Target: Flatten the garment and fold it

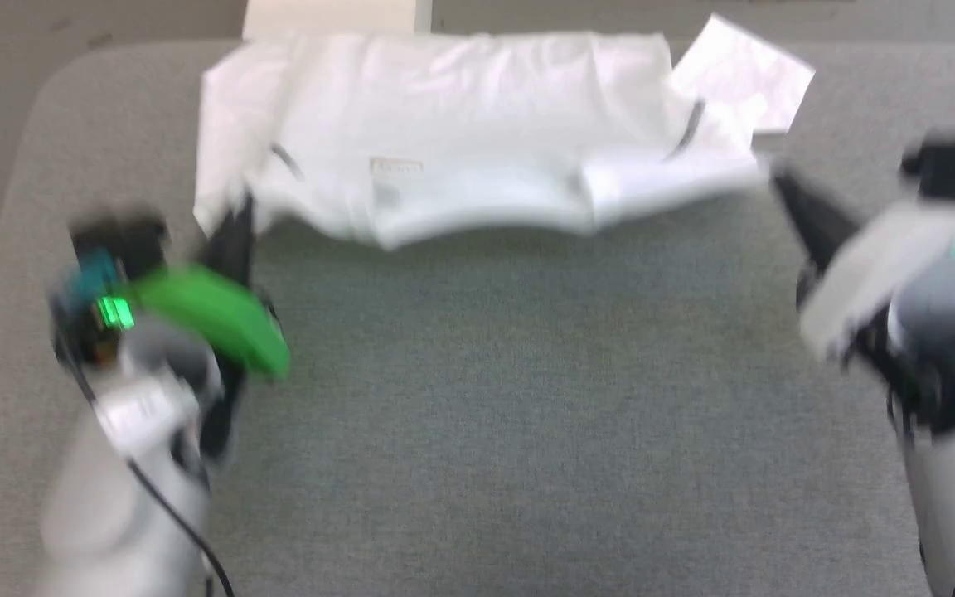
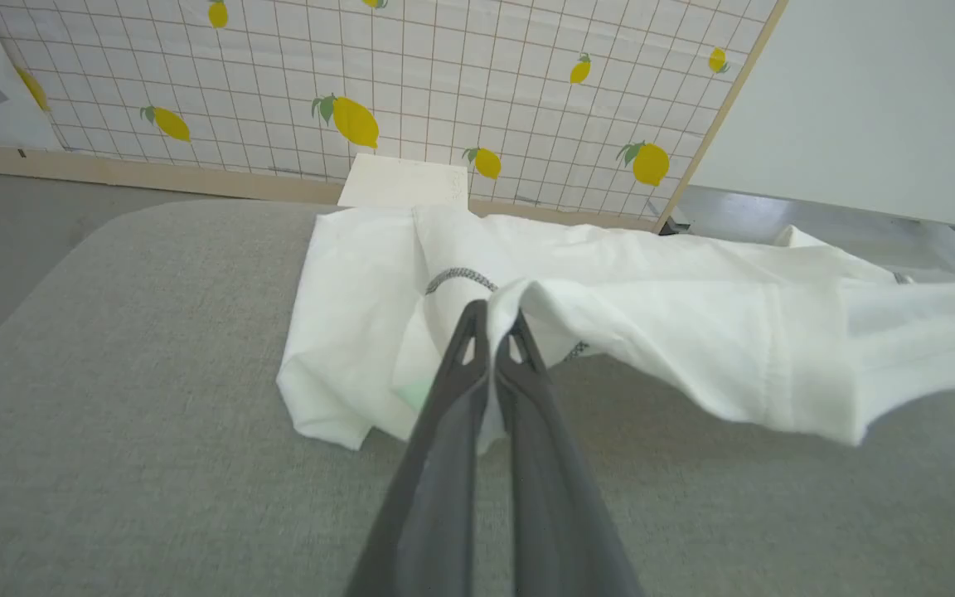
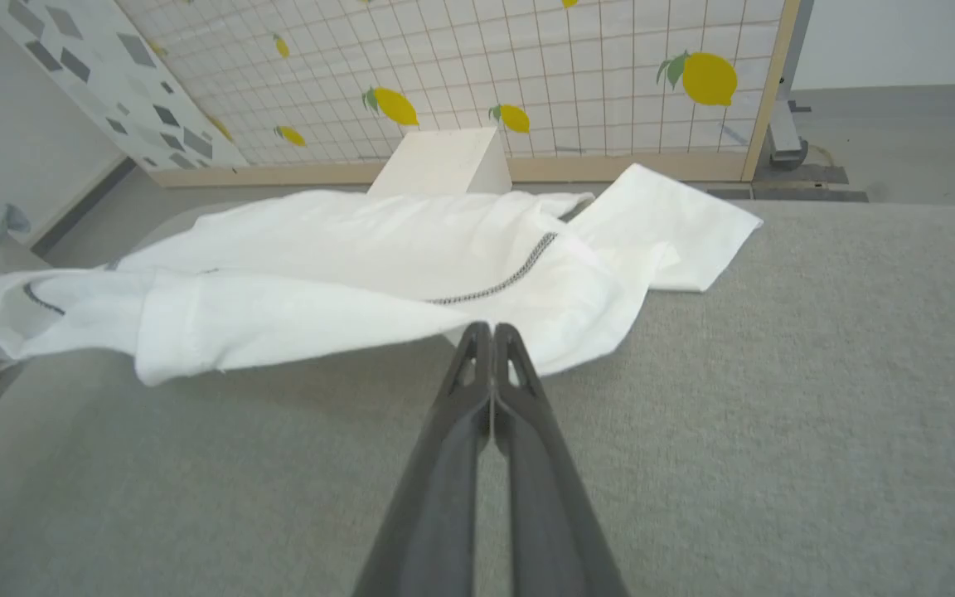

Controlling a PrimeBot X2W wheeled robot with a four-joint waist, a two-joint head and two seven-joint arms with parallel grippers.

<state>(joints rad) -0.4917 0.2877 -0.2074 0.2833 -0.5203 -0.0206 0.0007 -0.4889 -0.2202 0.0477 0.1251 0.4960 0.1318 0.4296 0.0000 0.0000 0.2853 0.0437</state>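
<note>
Pinching garment (image 1: 477,141), end effectors (image 2: 490,319) (image 3: 484,330) wide apart

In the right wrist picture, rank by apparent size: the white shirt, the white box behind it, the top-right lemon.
1. shirt
2. box
3. lemon
Box and lemon lie farther away, so real sizes are unsure.

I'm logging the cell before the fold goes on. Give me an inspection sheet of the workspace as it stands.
Surface: grey fabric table.
Job's things: white shirt at the far side, its near edge lifted off the table between the tools.
Clutter: white box behind the shirt.
Tools: left tool shut on shirt; right tool shut on shirt.
Cables: black cable at lower left of head view.
Surroundings: lemon-print panel, grey floor.
</note>
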